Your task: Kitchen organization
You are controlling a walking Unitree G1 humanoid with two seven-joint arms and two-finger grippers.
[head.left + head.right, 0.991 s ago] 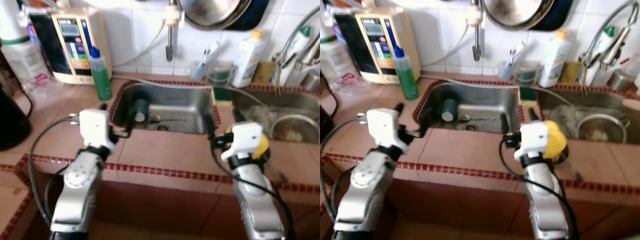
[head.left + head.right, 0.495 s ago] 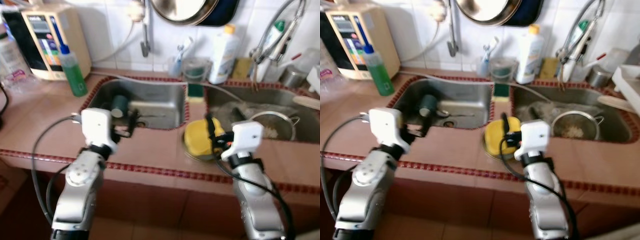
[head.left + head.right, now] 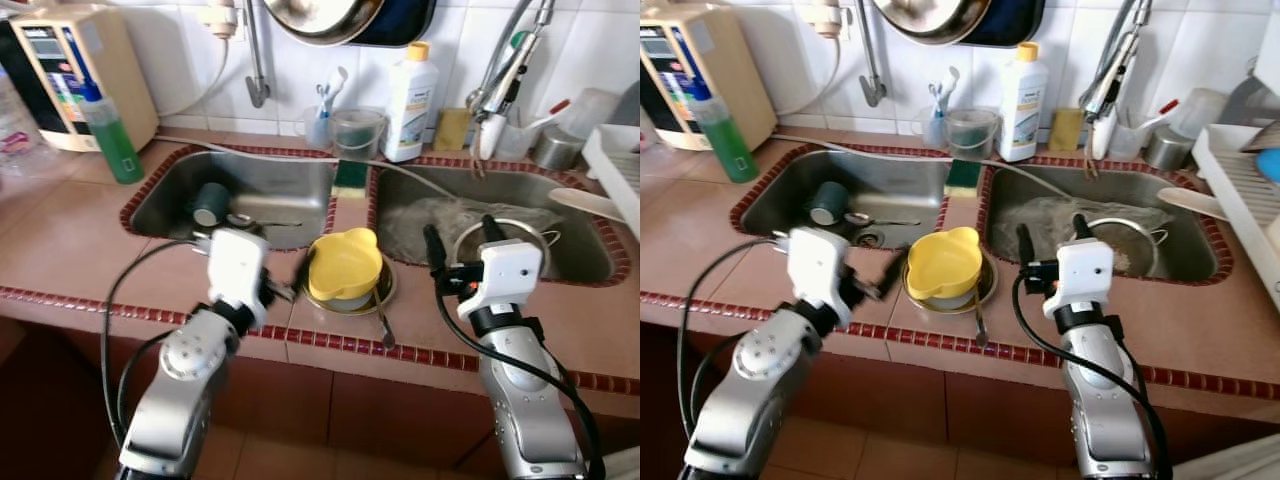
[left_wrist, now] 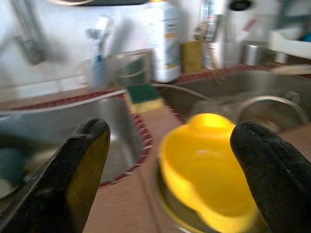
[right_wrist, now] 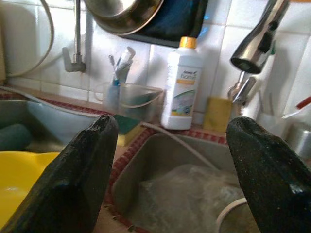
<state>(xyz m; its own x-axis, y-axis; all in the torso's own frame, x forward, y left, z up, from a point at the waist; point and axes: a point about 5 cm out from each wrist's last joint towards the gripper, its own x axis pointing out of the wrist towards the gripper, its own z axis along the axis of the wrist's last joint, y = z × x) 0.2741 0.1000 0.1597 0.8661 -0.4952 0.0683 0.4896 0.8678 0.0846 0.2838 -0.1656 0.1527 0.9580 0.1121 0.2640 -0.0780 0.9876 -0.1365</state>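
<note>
A yellow bowl [image 3: 343, 265] sits tilted in a shallow metal dish [image 3: 381, 293] on the tiled counter strip between two steel sinks. In the dish rests a spoon [image 3: 383, 322], its end sticking out over the rim. My left gripper [image 3: 287, 283] hovers just left of the bowl, open, and the left wrist view looks between the wide-spread fingers [image 4: 80, 165] at the bowl [image 4: 206, 165]. On the bowl's right, my right gripper [image 3: 460, 237] is open over the near rim of the right sink [image 3: 590, 262], holding nothing. A metal strainer [image 3: 515, 232] lies in that sink.
The left sink [image 3: 160, 195] holds a teal cup [image 3: 211, 203] and a spoon. Along the back wall stand a green bottle [image 3: 113, 140], a water purifier [image 3: 75, 75], a white detergent bottle [image 3: 410, 88], a sponge [image 3: 349, 173] and a faucet [image 3: 500, 80]. A dish rack [image 3: 615, 165] stands at far right.
The whole view has swung right along the counter, so the camera moved. The yellow bowl, earlier beside my right gripper, now lies between both grippers, close to the left one.
</note>
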